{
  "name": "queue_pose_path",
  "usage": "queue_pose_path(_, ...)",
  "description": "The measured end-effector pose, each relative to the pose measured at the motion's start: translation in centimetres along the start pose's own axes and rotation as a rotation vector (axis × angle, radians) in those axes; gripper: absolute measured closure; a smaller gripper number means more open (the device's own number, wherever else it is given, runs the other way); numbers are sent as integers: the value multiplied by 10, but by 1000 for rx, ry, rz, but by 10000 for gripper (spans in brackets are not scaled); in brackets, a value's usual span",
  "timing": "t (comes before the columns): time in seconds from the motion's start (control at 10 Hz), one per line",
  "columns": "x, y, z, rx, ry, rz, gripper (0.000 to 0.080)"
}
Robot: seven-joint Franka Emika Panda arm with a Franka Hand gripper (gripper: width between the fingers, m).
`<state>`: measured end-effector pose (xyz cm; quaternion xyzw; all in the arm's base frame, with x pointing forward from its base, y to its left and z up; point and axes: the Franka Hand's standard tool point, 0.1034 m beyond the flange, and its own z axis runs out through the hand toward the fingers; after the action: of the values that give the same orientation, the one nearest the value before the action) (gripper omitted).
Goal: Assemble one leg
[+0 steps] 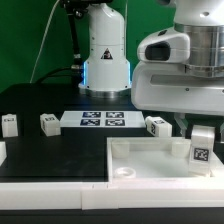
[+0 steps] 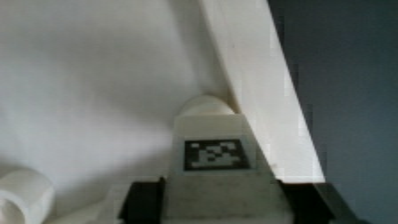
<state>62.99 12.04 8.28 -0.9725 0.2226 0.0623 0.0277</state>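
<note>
My gripper is shut on a leg, a small white block with a marker tag on its face. It holds the leg upright over the corner of the large white panel at the exterior view's right. In the wrist view the leg sits between my dark fingers, with the gripper close above the panel's flat surface and next to its raised rim. I cannot tell whether the leg touches the panel. A round socket shows at the panel's front corner.
Three more legs lie on the black table: two at the exterior view's left and one behind the panel. The marker board lies at the back, in front of the robot base. Another socket edge shows in the wrist view.
</note>
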Motion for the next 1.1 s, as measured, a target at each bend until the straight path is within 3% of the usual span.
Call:
queue_pose_path(0.4, -1, -2, 1, 6, -3, 473, 505)
queue_pose_path(0.7, -2, -4, 1, 8, -6, 555, 505)
queue_pose_path(0.9, -2, -4, 2, 13, -1, 489, 266)
queue_pose_path(1.0, -2, -5, 2, 13, -1, 461, 186)
queue_pose_path(1.1, -3, -6, 3, 10, 2, 319, 186)
